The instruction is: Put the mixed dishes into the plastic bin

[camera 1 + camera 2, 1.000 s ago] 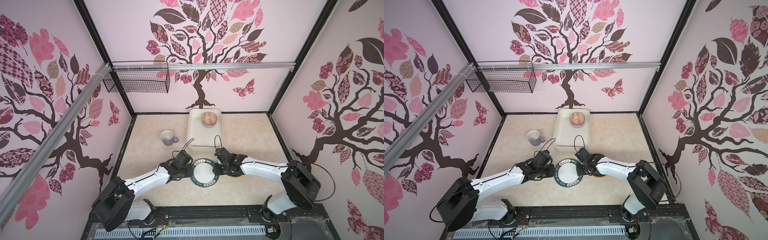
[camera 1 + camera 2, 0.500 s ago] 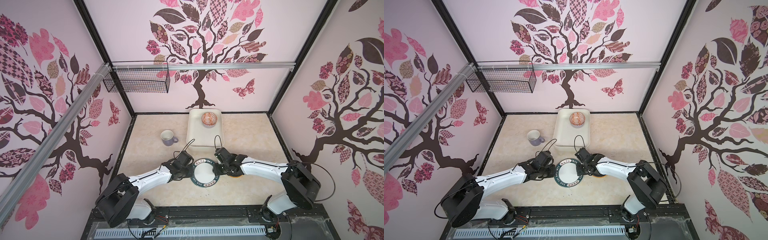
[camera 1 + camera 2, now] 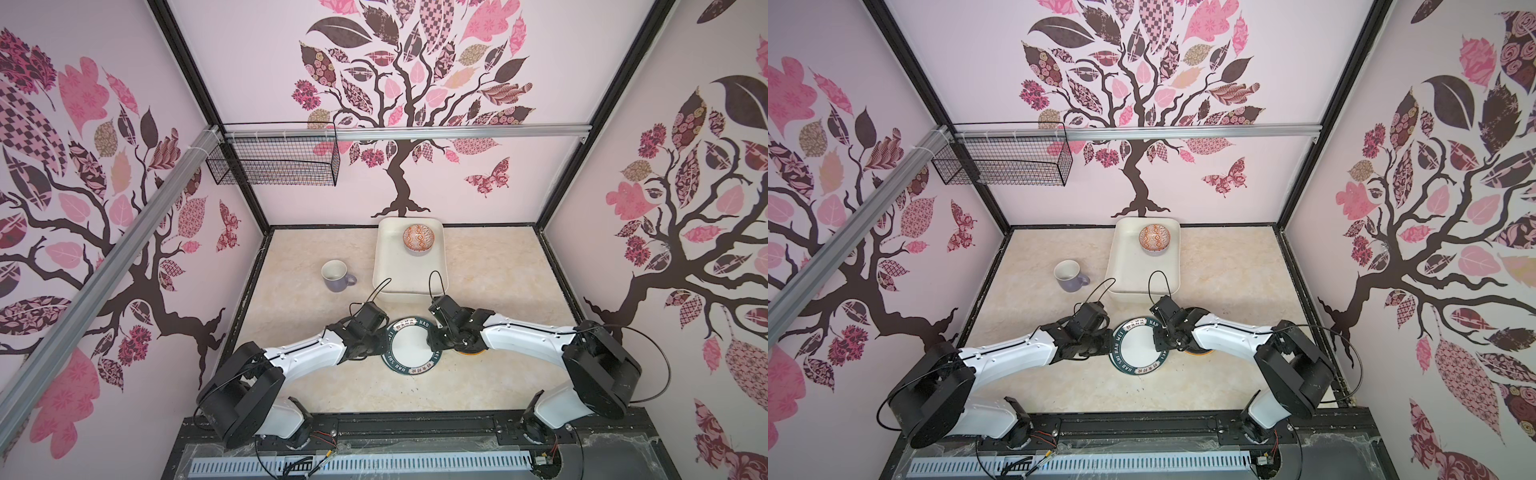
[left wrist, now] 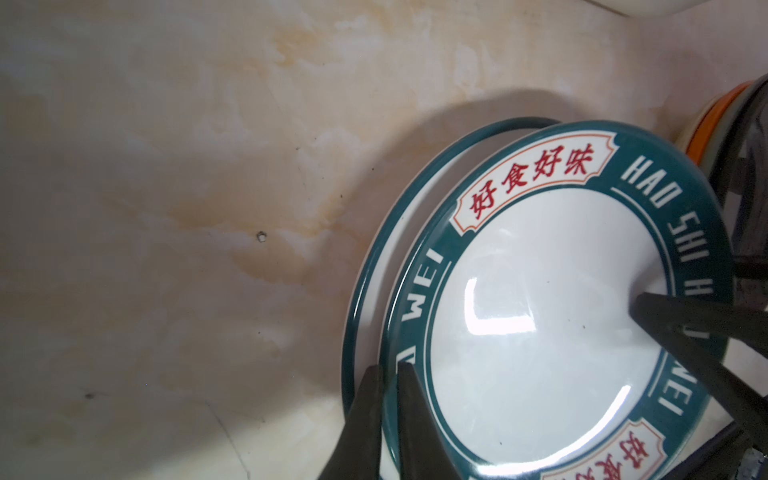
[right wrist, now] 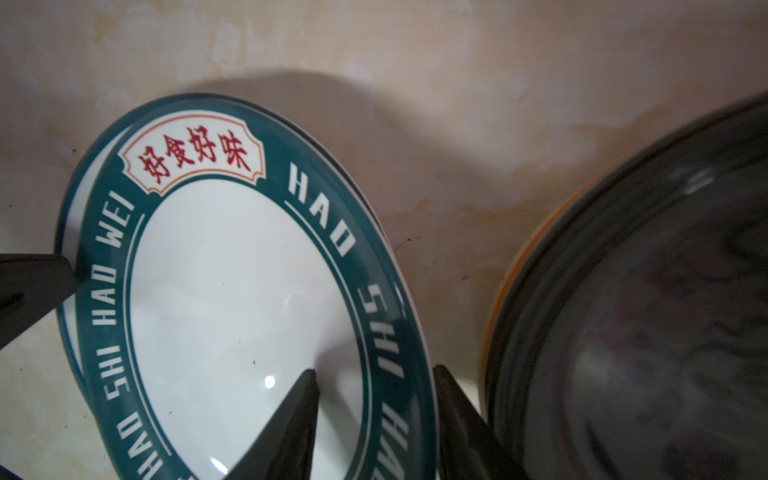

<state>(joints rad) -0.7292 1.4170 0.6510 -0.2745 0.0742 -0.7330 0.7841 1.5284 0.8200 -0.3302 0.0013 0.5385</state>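
— Anything new at the plate (image 3: 411,347)?
— Barely. Same spot as a second ago: on the table (image 3: 332,382), just short of the bin (image 3: 399,270). Pinched on its left rim by the left gripper (image 4: 390,370), with jaws almost together; straddled on the right rim by the right gripper (image 5: 374,370), with jaws spread, not yet clamped.
— Meaning for the job?
— Points to a two-handed lift, probably. So far just the bowl (image 3: 418,238) inside, with the mug (image 3: 334,275) outside.
— Finish?
— Glossy, hard, round: white well, green lettered band.
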